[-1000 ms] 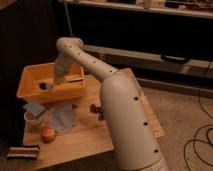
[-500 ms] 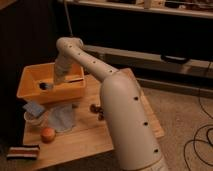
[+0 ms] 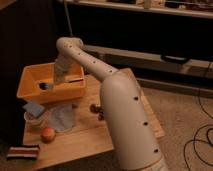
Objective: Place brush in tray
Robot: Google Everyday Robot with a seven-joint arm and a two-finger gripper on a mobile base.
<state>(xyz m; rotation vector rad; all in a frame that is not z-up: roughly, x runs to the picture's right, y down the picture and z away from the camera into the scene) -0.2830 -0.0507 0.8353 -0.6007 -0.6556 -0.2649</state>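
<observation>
Yellow-orange tray [image 3: 30,90] | brush [image 3: 64,82] inside, lying crosswise | gripper [image 3: 59,79] above; fingers indiscernible

Yellow-orange tray [image 3: 30,92] at the light wood table's [image 3: 85,137] far left corner, pale grey hand [image 3: 59,76] over it, dark-headed brush [image 3: 47,86] inside, orange ball [image 3: 48,134] plus a striped brown-and-white block [image 3: 23,152] near the front left corner.

Arm reaches over the tray [image 3: 31,93], claw [image 3: 59,78] above it near the right half. Brush [image 3: 48,86] lies in the tray, dark head left of the claw. Desk [image 3: 125,117] also carries a white bowl [image 3: 34,119], an orange fruit [image 3: 48,134], a grey cloth [image 3: 62,117].
</observation>
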